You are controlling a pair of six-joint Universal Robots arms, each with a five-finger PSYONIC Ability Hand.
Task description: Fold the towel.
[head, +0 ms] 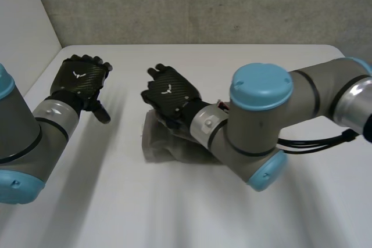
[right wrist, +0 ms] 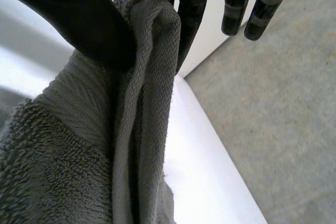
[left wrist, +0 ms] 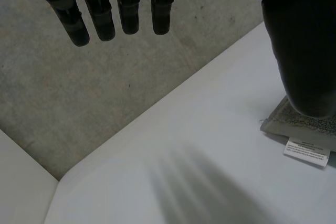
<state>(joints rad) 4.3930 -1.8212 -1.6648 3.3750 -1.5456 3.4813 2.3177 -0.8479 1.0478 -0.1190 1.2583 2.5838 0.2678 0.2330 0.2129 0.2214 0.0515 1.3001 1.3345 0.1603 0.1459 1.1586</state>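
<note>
A grey terry towel [head: 158, 141] lies bunched near the middle of the white table [head: 116, 201], partly under my right forearm. My right hand [head: 168, 93] is over its far end. In the right wrist view a fold of the towel's edge [right wrist: 149, 72] rises between the thumb [right wrist: 79, 19] and a finger [right wrist: 189, 3], which pinch it. My left hand [head: 78, 79] hovers above the table to the towel's left, apart from it, fingers [left wrist: 115, 9] straight and spread. Beyond its thumb [left wrist: 302, 51], a towel corner [left wrist: 307, 124] with a white label [left wrist: 307, 152] rests flat on the table.
The table's far edge [head: 197, 45] meets a grey concrete wall [head: 203, 4]. A white panel [head: 23, 21] stands along the left side. Bare tabletop spreads in front of the towel and to its right.
</note>
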